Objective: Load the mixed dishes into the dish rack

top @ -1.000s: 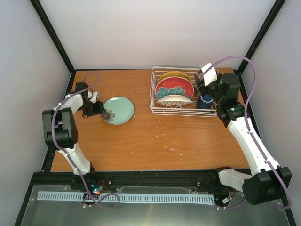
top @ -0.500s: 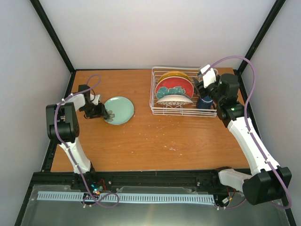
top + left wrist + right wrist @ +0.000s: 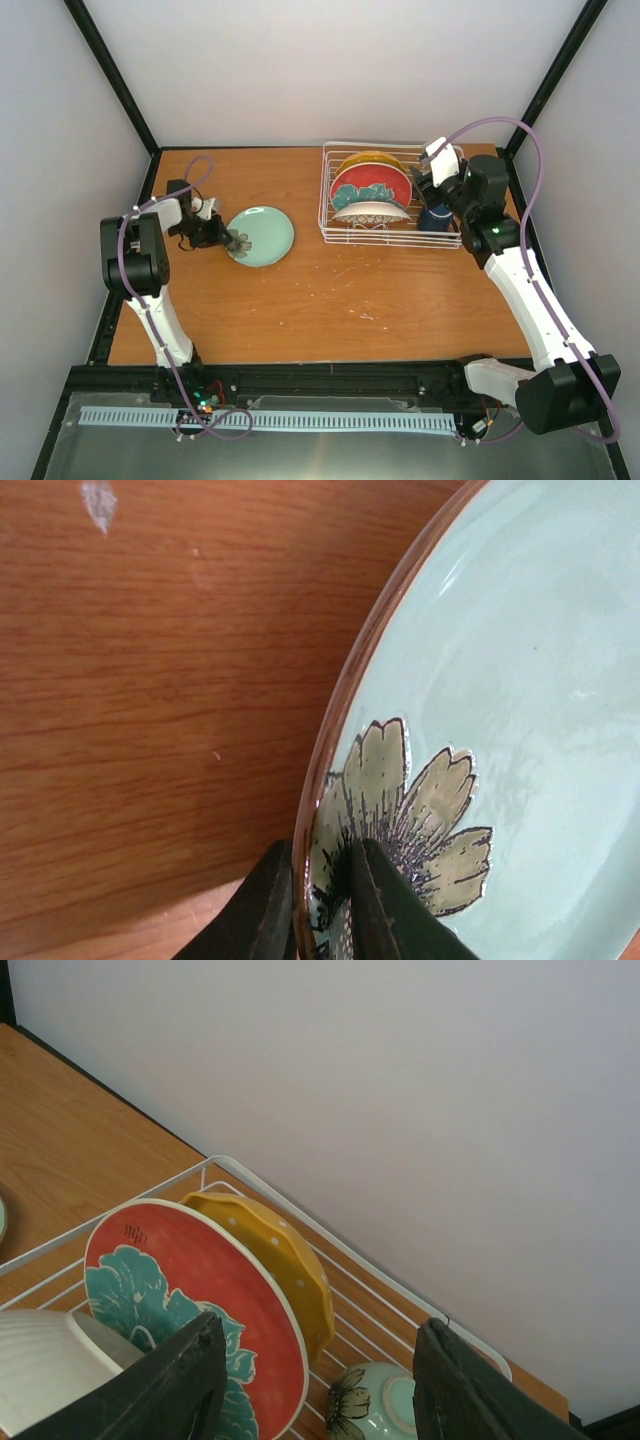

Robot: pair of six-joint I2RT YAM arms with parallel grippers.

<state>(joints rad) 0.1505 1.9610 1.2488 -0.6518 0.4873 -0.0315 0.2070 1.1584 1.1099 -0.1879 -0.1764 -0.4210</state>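
We count five items in the dish rack (image 3: 322, 195): orange-yellow plate (image 3: 370, 158), red plate (image 3: 370, 185), white plate (image 3: 370, 212), dark blue mug (image 3: 435, 217), small green bowl (image 3: 375, 1400).
Outstanding: pale teal plate (image 3: 262, 236), on the counter (image 3: 330, 300) well left of the rack, rim pinched by the left end effector (image 3: 320, 900).
Right end effector (image 3: 318, 1360): spread, empty, over the rack.

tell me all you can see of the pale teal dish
The pale teal dish is round, shallow and glossy, like glazed ceramic, with a thin brown rim and a black-outlined olive flower at its left edge. It is over the left of the wooden table, outside the rack. The left claw pinches its rim at the flower.
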